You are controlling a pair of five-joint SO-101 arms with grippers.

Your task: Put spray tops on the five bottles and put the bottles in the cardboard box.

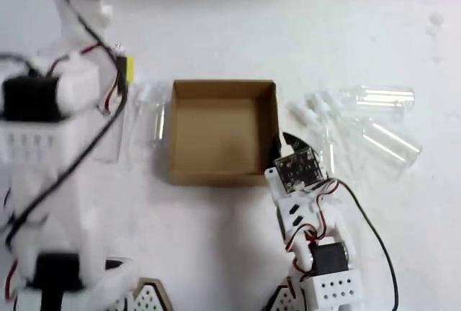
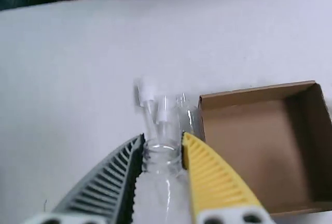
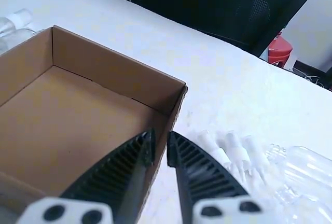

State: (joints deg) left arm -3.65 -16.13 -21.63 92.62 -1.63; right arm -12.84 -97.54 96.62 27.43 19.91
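In the left wrist view my left gripper [image 2: 162, 142], with one grey and one yellow finger, is shut on the neck of a clear bottle [image 2: 161, 182] that has no top. Just beyond it, a few white spray tops [image 2: 148, 95] lie on the table, left of the cardboard box [image 2: 259, 136]. The open box [image 1: 223, 131] sits mid-table. My right gripper [image 3: 160, 146] has its black fingers close together astride the box's right wall [image 3: 174, 110], near the front corner [image 1: 288, 142]. Clear bottles [image 1: 382, 98] and spray tops [image 1: 310, 113] lie right of the box.
The left arm [image 1: 43, 102] and its cables take up the table's left side. The right arm's base [image 1: 324, 268] stands at the front. Another clear bottle [image 1: 392, 144] lies at the right. The table's far edge borders a dark floor.
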